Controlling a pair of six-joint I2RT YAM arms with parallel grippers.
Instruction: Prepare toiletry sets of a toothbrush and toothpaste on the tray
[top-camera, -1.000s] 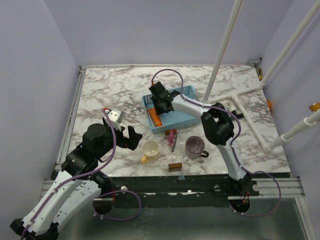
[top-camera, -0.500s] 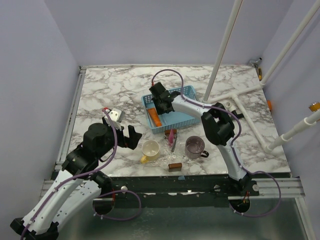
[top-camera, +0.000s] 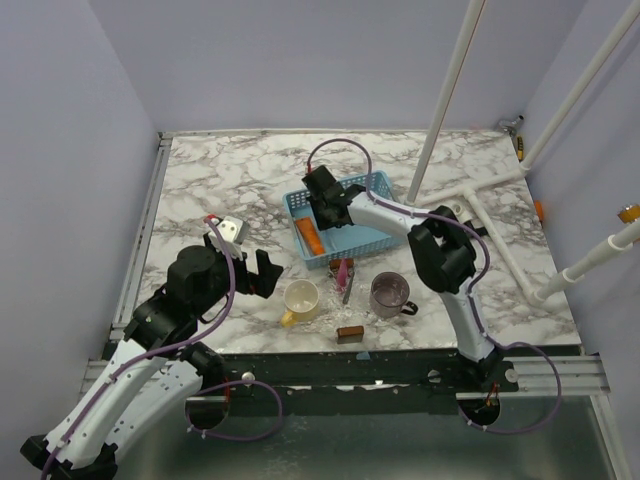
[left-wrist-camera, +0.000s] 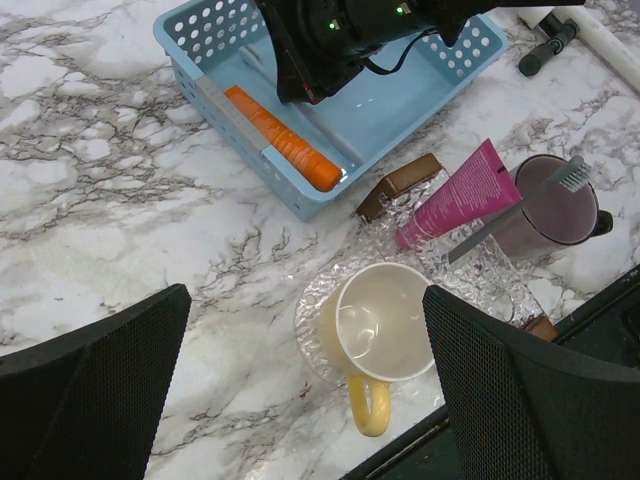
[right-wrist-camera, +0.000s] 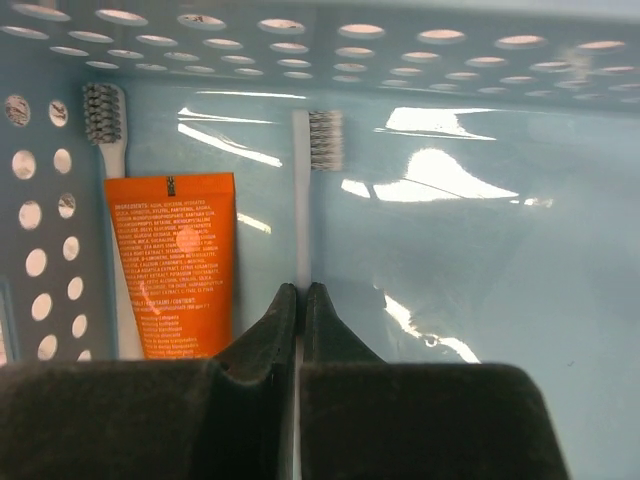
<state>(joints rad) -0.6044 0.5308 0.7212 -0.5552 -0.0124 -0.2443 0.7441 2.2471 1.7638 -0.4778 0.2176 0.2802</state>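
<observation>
Right gripper (right-wrist-camera: 300, 292) clenched on toothbrush (right-wrist-camera: 300, 200) handle inside tray (right-wrist-camera: 480, 260). Brush points straight ahead, bristles near tray's far wall, toothpaste (right-wrist-camera: 170, 265) parallel alongside.

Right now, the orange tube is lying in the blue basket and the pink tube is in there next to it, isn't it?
Not quite. The orange tube does lie in the blue basket, but the pink tube is not in there next to it. It lies outside, on the marble table just in front of the basket. The left wrist view shows this plainly.
</observation>
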